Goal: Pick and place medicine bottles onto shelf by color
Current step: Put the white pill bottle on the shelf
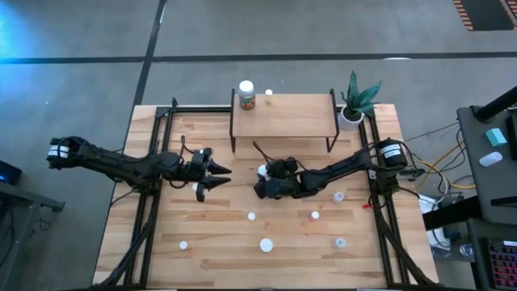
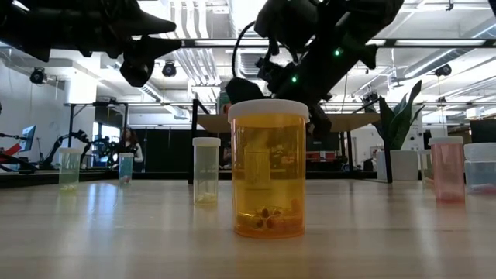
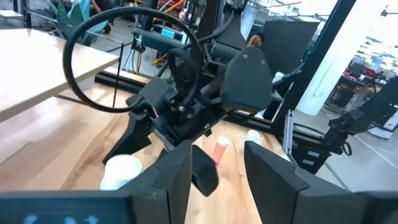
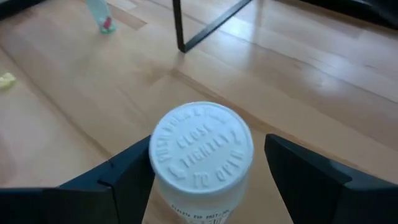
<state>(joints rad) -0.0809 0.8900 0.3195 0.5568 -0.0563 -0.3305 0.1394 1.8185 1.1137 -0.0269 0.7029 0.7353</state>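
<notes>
The light-wood shelf [image 1: 283, 113] stands at the table's far middle, with a white-capped orange bottle [image 1: 246, 94] and a small vial [image 1: 269, 93] on its far left part. My right gripper [image 1: 262, 175] is open at mid-table, its fingers [image 4: 124, 177] on either side of a white bottle's cap [image 4: 202, 149]. A gap shows on one side of the cap. My left gripper [image 1: 216, 176] is open and empty, a little to the left, pointing at the right gripper. Several small bottles stand on the near half, among them a yellow one [image 2: 268, 167].
A white pot with a green plant [image 1: 352, 109] stands at the shelf's right end. Loose bottles stand at the table's near left [image 1: 183, 244], near middle [image 1: 266, 245] and near right [image 1: 340, 242], and just on the near side of my right arm [image 1: 338, 196]. The shelf's black legs [image 4: 186, 34] stand just beyond the white bottle.
</notes>
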